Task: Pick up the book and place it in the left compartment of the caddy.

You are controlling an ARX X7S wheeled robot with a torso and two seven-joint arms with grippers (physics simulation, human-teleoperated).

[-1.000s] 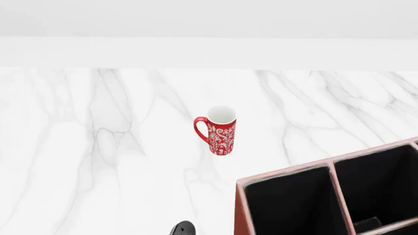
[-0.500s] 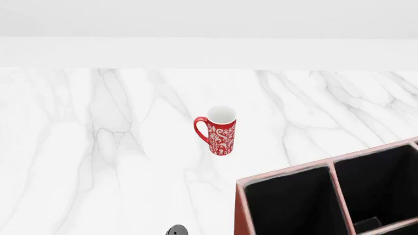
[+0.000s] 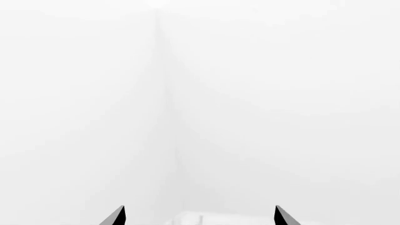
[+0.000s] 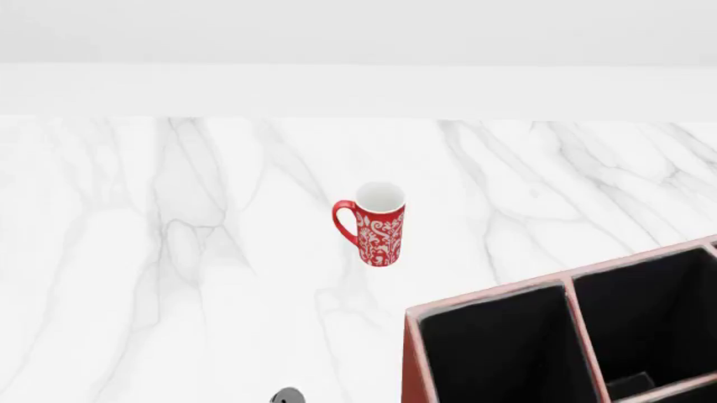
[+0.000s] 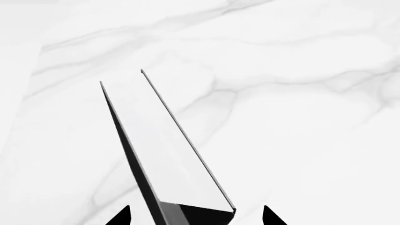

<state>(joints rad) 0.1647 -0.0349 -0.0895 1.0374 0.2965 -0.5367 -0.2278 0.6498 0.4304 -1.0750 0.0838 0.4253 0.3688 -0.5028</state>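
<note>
The book (image 5: 166, 150) shows only in the right wrist view: black covers, a long white page edge, lying over the marble. Its near end sits between the fingertips of my right gripper (image 5: 196, 216). The jaws stand open, with marble showing on both sides of the book. My left gripper (image 3: 198, 216) is open and holds nothing, facing bare white walls. In the head view the reddish-brown caddy (image 4: 493, 294) stands at the lower right, its black-lined left compartment (image 4: 493, 357) nearest the middle. Neither gripper's fingers show in the head view.
A tall red patterned mug (image 4: 377, 223) stands upright on the white marble table (image 4: 168, 252), up and left of the caddy. A small dark rounded part (image 4: 288, 395) pokes in at the bottom edge. A white wall runs behind the table.
The dark rounded part at the bottom edge of the head view has slid left and down, almost out of the picture. Mug and caddy have not moved.
</note>
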